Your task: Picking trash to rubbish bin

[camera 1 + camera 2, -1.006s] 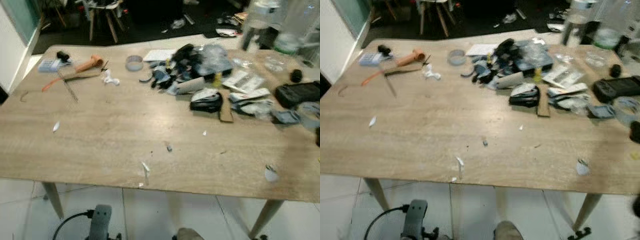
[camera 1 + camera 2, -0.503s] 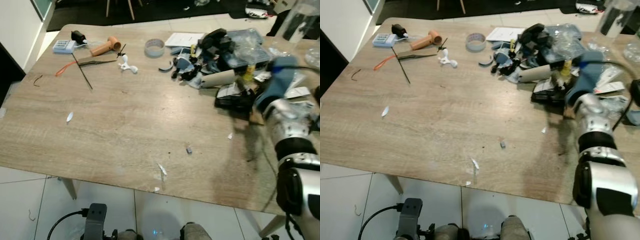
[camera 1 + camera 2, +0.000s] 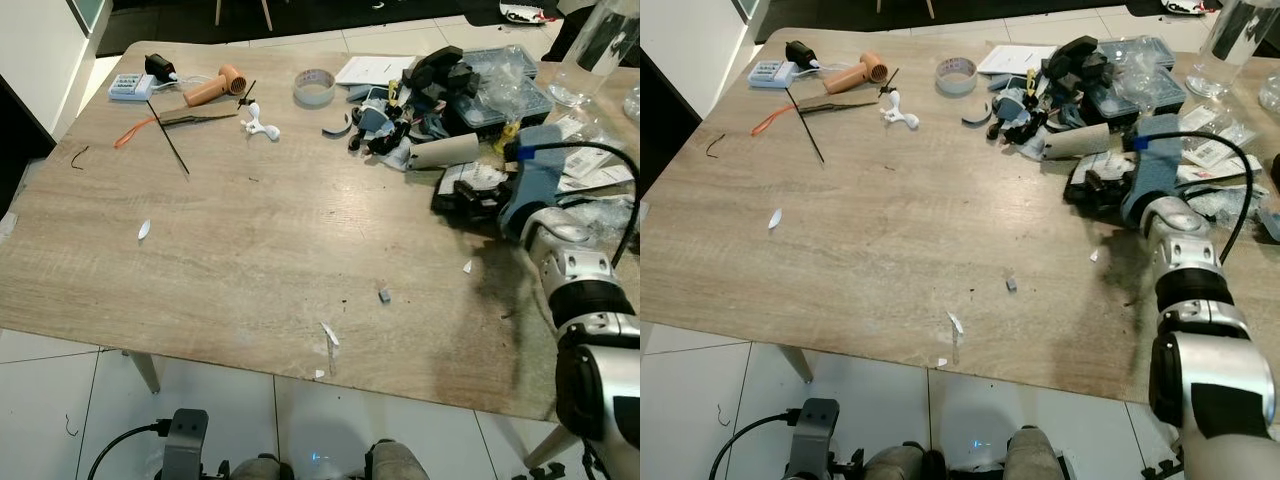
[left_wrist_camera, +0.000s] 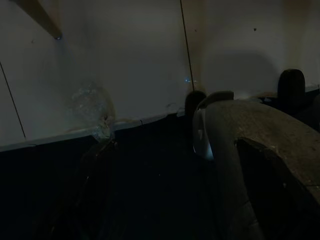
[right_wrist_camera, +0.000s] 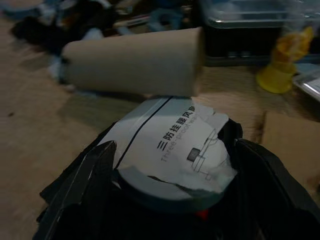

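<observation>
Trash is strewn over a wooden table (image 3: 250, 250): a white paper scrap (image 3: 328, 336) near the front edge, a small grey bit (image 3: 384, 295) and another white scrap (image 3: 144, 229). At the right lies a black packet with a torn white label (image 3: 478, 180), just in front of a cardboard tube (image 3: 445, 152). My right gripper (image 3: 468, 200) rests at this packet. In the right wrist view the labelled packet (image 5: 175, 135) sits between the open fingers (image 5: 97, 175), with the tube (image 5: 135, 60) behind. My left gripper (image 4: 172, 150) hangs idle in the dark, fingers apart.
A heap of dark clutter and plastic boxes (image 3: 440, 85) fills the back right. A tape roll (image 3: 314, 87), an orange tool (image 3: 212, 88) and a clear bottle (image 3: 600, 50) stand farther back. The tiled floor (image 3: 60, 400) lies below the front edge.
The camera has shifted closer to the table. My right arm has come into view and reached to the labelled black packet, now settled with its fingers around it.
</observation>
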{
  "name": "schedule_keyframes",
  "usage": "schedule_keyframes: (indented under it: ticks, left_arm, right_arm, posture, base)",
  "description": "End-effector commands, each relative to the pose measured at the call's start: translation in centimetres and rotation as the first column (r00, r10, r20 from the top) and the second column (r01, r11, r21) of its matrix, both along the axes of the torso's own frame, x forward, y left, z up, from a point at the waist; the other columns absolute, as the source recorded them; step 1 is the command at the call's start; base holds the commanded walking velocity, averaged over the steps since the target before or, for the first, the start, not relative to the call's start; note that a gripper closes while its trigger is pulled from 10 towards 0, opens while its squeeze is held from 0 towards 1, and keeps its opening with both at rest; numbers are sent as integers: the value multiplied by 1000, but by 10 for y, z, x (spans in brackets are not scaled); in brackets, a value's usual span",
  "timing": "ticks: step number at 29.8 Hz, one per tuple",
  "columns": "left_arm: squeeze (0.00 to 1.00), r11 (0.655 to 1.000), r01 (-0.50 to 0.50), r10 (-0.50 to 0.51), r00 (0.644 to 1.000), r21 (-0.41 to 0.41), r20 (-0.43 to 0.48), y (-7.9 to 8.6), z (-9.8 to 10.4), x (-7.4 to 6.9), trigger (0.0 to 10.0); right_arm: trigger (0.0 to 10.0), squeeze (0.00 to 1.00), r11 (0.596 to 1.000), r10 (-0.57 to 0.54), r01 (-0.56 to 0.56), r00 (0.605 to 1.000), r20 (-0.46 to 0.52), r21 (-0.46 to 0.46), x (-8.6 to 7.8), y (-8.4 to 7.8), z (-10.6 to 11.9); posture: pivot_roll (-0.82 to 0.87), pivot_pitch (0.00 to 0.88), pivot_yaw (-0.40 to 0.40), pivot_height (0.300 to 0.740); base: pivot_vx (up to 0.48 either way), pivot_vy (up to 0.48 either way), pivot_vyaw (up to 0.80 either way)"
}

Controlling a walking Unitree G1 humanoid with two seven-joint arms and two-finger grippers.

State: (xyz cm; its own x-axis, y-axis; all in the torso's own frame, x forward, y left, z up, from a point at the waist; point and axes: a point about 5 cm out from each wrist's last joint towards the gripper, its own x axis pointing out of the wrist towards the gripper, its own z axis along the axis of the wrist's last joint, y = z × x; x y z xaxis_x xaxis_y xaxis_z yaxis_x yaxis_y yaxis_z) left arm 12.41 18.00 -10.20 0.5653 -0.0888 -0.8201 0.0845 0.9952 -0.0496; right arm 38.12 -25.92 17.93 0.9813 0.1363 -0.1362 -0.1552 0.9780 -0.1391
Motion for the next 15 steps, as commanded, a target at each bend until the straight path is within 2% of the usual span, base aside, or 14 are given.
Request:
schedule_keyframes:
  ticks: [1,2,3,15]
  left_arm:
    - [0,1000,11,-12,990,-9,-137,0,-11,-33,10000]
    - [0,1000,12,-13,991,-9,-136,0,-11,-32,10000]
    - [0,1000,12,-13,991,-9,-135,0,-11,-32,10000]
    - [0,1000,18,-18,990,-3,-138,1,-10,-30,10000]
  right_arm:
    - [10000,0,1000,9,-8,995,-101,3,-6,5,-25]
    - [10000,0,1000,-1,1,995,-104,6,-6,5,-26]
    - [0,0,1000,-24,25,994,-102,10,-6,3,-27]
    - [0,0,997,-64,67,993,-100,26,-7,-4,-23]
  posture:
    - [-50,190,63,740]
    - [-50,190,63,740]
    - [-51,189,64,740]
    - [-65,159,52,740]
  base:
    - [0,0,0]
    - [0,0,0]
    - [0,0,0]
    - [0,0,0]
